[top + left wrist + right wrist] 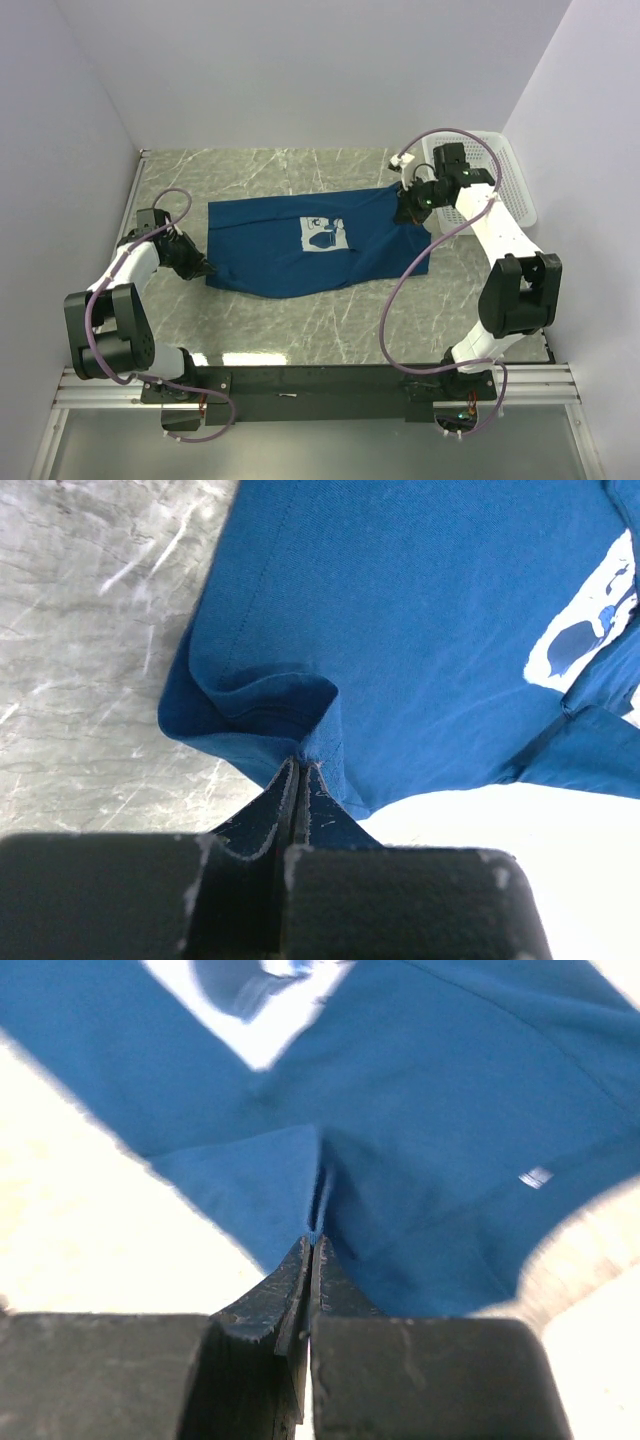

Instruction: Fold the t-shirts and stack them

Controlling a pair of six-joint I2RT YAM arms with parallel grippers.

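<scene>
The dark blue t-shirt (pixel 290 245) with a white square print (pixel 322 233) lies spread across the middle of the marble table. My left gripper (pixel 200 268) is shut on the shirt's near left corner; in the left wrist view the cloth (pixel 400 630) bunches at the closed fingertips (pixel 300 765). My right gripper (pixel 408 210) is shut on the shirt's far right corner, lifting it slightly; in the right wrist view the cloth (pixel 420 1110) pinches into a fold at the closed fingertips (pixel 313 1242).
A white plastic mesh basket (pixel 500 170) stands at the far right against the wall. The grey marble tabletop (pixel 300 325) runs to white walls on three sides. Purple cables loop from both arms.
</scene>
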